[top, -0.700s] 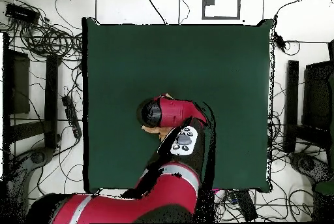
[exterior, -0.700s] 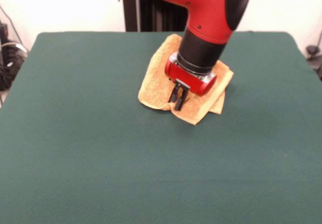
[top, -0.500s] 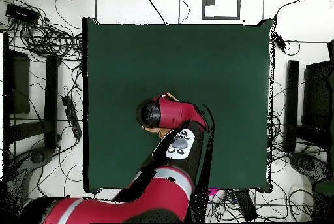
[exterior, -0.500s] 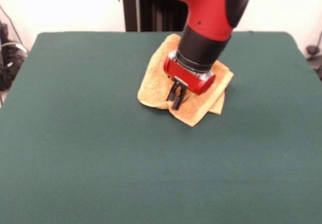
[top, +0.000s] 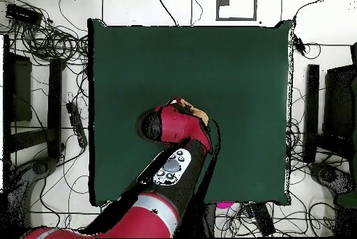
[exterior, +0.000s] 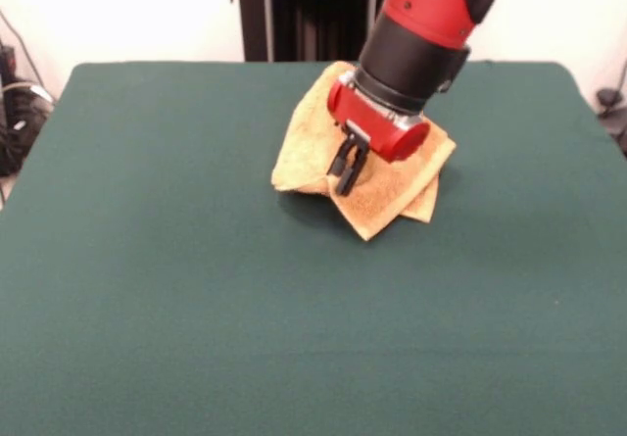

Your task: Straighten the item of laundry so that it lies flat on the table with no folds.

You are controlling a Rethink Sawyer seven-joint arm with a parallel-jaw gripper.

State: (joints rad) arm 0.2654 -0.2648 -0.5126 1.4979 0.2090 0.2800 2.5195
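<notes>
The orange-tan towel (exterior: 392, 186) lies crumpled and folded over itself at the far middle of the green table (exterior: 196, 309). My gripper (exterior: 345, 171) comes down from the red arm and is shut on a fold of the towel near its front left part. That part is lifted off the table, with a shadow beneath it. The towel's right side and near corner rest on the table. In the overhead view the arm hides the gripper and most of the towel; only a small piece of towel (top: 200, 114) shows on the table (top: 230, 62).
The black pedestal (exterior: 294, 15) stands behind the table's far edge. Cables (exterior: 15, 103) lie off the table's left side. In the overhead view, cables (top: 49, 37) and dark equipment (top: 17, 86) surround the table on the floor.
The arm has risen. The towel's front left part, held in the gripper, has come up off the table.
</notes>
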